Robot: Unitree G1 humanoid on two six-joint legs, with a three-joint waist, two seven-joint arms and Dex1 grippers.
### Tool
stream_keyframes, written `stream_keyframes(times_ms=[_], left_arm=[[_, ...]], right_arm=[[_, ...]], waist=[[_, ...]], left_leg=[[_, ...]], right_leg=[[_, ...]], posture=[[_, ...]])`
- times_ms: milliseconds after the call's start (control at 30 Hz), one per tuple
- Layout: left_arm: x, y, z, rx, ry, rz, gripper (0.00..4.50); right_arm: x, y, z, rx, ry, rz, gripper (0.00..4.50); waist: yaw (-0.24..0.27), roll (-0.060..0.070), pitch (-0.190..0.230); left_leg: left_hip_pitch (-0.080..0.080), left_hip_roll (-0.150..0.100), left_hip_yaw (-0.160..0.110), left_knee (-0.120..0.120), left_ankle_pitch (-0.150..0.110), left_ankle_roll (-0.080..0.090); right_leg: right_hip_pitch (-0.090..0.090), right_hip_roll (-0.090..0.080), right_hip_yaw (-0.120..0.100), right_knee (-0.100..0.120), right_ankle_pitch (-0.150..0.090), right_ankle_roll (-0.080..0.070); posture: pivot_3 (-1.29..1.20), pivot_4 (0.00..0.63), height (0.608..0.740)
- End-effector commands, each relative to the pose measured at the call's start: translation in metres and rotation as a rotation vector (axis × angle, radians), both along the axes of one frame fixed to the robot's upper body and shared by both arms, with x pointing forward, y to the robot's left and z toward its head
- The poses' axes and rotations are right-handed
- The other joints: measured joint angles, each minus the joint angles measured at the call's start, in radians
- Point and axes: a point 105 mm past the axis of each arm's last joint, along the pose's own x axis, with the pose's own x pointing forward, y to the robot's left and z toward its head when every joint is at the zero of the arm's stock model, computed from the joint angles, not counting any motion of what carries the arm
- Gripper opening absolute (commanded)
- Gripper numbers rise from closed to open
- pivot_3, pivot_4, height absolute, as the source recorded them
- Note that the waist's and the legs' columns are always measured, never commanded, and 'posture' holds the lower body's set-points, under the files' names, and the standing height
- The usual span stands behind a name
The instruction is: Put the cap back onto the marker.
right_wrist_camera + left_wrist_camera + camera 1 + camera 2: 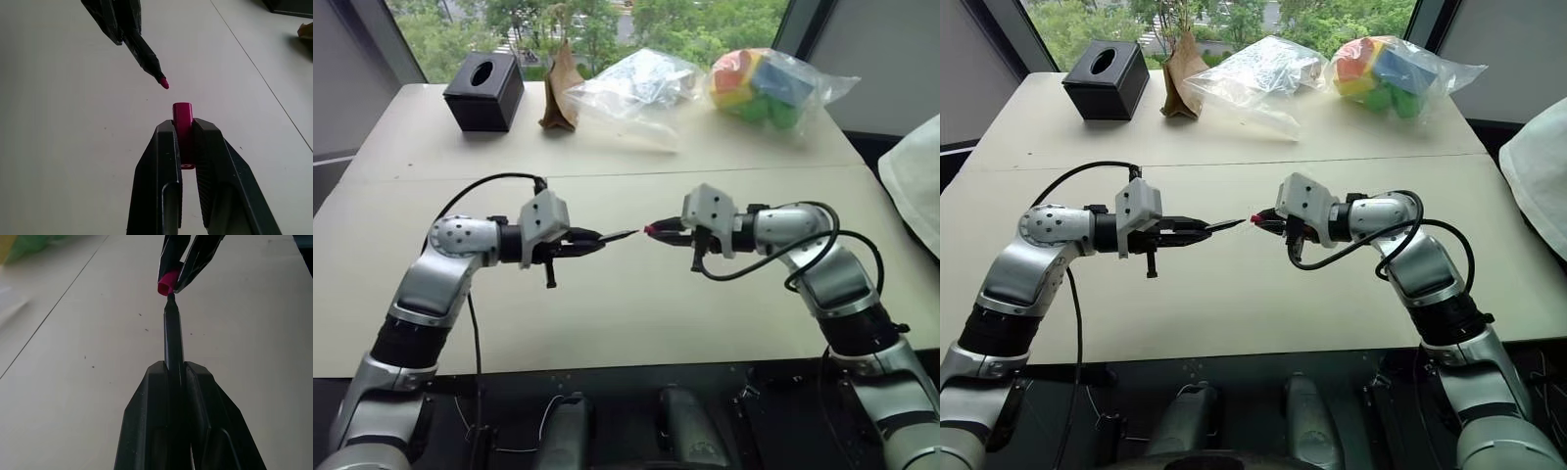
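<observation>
Left eye view takes in the broad beige table (607, 323), bare in its middle part, which gives both arms free working room above it. Along its far edge, well apart from the work, sit two clear plastic bags, one of pale contents (631, 83) and one of bright coloured blocks (766, 86), a black box-shaped tissue holder (484, 90) and a crumpled brown paper bag (561, 90).

Over the bare part the left gripper (589, 243) and the right gripper (668, 229) face each other at nearly the same height, so the two parts can meet end to end. The left jaws are clamped on the barrel of the thin black plastic marker (173, 335), leaving its front end and pinkish-red tip sticking out towards the other arm. The right jaws are closed on the tiny red cylindrical plastic cap (182, 117), gripped by its rear so the open mouth faces the tip.

Tip and mouth are near but apart, and in the right wrist view the tip sits off the cap's axis; I judge a small alignment is needed before pushing together.
</observation>
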Motion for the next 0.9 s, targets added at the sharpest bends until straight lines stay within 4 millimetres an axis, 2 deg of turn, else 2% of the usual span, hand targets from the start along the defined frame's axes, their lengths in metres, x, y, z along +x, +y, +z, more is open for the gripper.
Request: stream_keyframes(times_ms=[33, 900], left_arm=[[-0.003, -0.001, 0.005, 0.011, -0.031, -0.018, 0.00], [-0.003, -0.008, 0.007, -0.001, -0.042, -0.029, 0.00]], right_arm=[[-0.002, 0.000, 0.018, 0.015, -0.057, 0.020, 0.01], [-0.013, 0.013, 0.019, 0.027, -0.041, 0.072, 0.01]], waist=[[0.000, 0.000, 0.000], [0.000, 0.000, 0.000]], left_leg=[[0.000, 0.000, 0.000, 0.000, 0.000, 0.000], [0.000, 0.000, 0.000, 0.000, 0.000, 0.000]], right_leg=[[0.000, 0.000, 0.000, 0.000, 0.000, 0.000], [0.000, 0.000, 0.000, 0.000, 0.000, 0.000]], posture=[[0.00, 0.150, 0.740], [0.00, 0.150, 0.740]])
